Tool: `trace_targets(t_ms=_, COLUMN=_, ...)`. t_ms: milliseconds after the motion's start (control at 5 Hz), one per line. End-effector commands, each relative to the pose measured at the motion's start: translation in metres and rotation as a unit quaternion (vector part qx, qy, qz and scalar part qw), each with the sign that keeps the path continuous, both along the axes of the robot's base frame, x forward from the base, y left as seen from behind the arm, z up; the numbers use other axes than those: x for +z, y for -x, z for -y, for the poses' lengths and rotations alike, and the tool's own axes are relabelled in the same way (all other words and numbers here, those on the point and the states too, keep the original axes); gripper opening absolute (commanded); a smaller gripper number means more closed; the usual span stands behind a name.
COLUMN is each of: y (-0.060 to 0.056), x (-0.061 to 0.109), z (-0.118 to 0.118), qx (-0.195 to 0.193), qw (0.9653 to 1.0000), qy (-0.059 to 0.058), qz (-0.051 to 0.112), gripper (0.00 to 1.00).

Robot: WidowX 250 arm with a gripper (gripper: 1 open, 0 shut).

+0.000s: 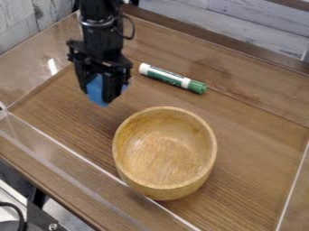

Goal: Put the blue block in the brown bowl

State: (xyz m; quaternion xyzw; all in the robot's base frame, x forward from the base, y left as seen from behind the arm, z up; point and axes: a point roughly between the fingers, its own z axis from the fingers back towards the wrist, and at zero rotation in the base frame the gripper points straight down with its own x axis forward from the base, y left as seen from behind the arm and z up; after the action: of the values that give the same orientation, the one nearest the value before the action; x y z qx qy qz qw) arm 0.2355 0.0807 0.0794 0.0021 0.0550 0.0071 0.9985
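Gripper (100, 93) clamps the blue block (97, 91) above the table, beside the brown bowl (165, 151).

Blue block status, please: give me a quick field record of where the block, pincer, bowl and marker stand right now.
pincer: black pincer pointing straight down, shut on the block
block: small bright-blue rectangular block held between the fingers, lifted clear of the wooden table
bowl: large round light-brown wooden bowl, empty, upright, to the lower right of the pincer in the picture
marker: white-and-green marker pen lying flat on the table beyond the bowl, apart from it
task state: block not yet over the bowl
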Motion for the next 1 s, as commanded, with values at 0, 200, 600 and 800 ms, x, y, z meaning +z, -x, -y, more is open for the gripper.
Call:
trace_targets(t_ms=0, y=0.000, x=0.020, z=0.012, qx=-0.001, qw=0.9996, qy=-0.006, qz=0.027, gripper=0.00)
trace_targets(t_ms=200, y=0.005, x=0.025, z=0.023, qx=-0.001, qw=0.9996, qy=-0.002, qz=0.027, gripper=0.00)
trace_targets(t_ms=600, y=0.013, x=0.032, z=0.039, qx=0.002, qw=0.9996, qy=0.002, qz=0.026, gripper=0.00)
trace_targets(t_ms=800, y=0.016, x=0.035, z=0.045, qx=0.005, qw=0.9997, qy=0.003, qz=0.025, gripper=0.00)
